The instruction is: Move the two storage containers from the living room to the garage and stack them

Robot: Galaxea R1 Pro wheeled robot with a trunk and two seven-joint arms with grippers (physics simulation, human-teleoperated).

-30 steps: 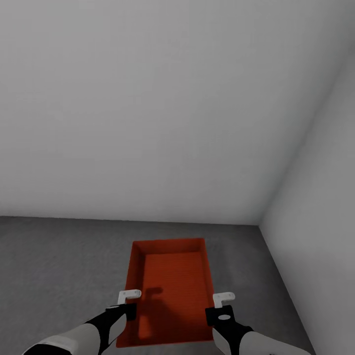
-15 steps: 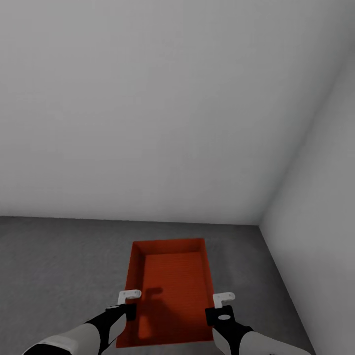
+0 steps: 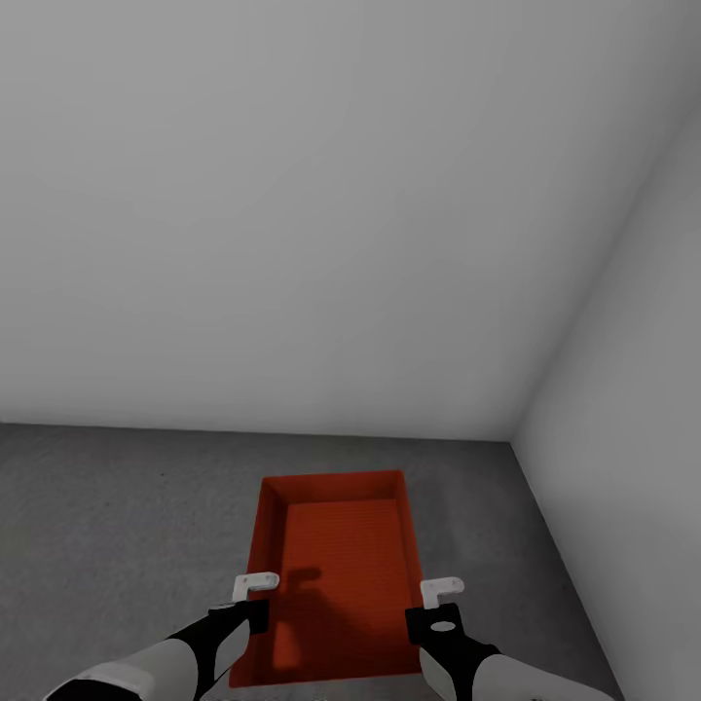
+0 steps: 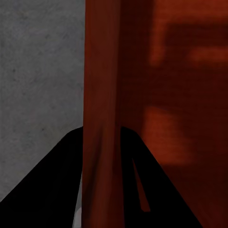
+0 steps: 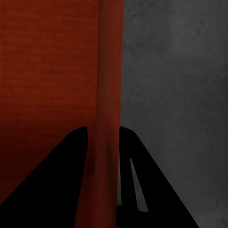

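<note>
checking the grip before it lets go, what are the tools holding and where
Both hold the bin: the left tool pinches its left long wall, the right tool its right long wall, one finger inside and one outside each.

place: a bare garage-like room, unfurnished
walls: plain pale grey wall (image 3: 321, 214) straight ahead, a second pale grey wall (image 3: 633, 409) on the right; they meet in a corner, with no trim or marks
floor: dark grey floor (image 3: 117, 506), rough and speckled like concrete; the same grain shows close up in the left wrist view (image 4: 38, 71) and the right wrist view (image 5: 180, 85)
contents: one orange-red open-top storage container (image 3: 336, 565) near the corner, the sort of bin kept in a storage space
light: flat and even, soft shading toward the corner, no lamp or window in sight
</note>
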